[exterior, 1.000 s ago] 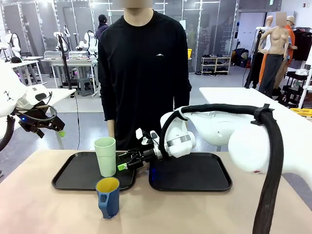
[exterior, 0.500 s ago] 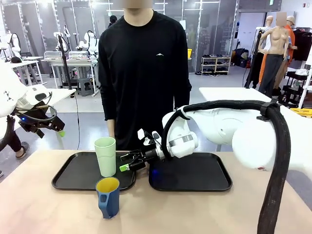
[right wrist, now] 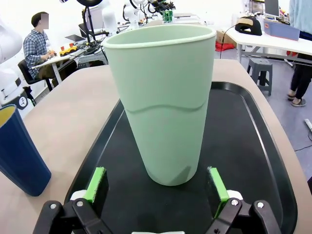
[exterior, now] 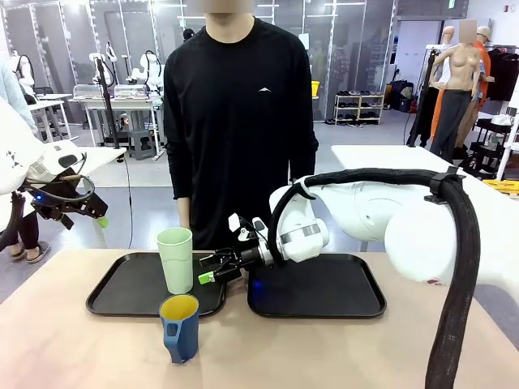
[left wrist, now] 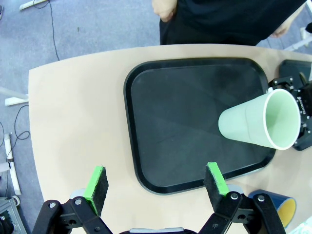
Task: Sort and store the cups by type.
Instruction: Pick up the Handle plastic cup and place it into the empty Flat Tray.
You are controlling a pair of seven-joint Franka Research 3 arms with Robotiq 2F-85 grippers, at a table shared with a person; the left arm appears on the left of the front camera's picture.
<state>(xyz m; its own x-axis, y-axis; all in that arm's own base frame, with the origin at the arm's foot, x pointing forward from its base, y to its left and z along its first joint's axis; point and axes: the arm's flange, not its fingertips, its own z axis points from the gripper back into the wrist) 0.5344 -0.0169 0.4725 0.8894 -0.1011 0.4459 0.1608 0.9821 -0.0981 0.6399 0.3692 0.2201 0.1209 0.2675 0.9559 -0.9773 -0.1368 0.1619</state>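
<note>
**Mint tumbler waiting on the left tray, right gripper open at its base**

The tumbler (exterior: 175,259) stands upright near the right edge of the left black tray (exterior: 122,288). The blue mug (exterior: 180,327) sits on the table just in front of that tray. The right gripper (right wrist: 156,183) is low, its fingers spread just short of the tumbler's foot and touching nothing. The left gripper (left wrist: 156,179) hangs aside, also spread. I'd worry about tipping: it's a tall cup, and a low or off-centre pinch could topple it.
</note>
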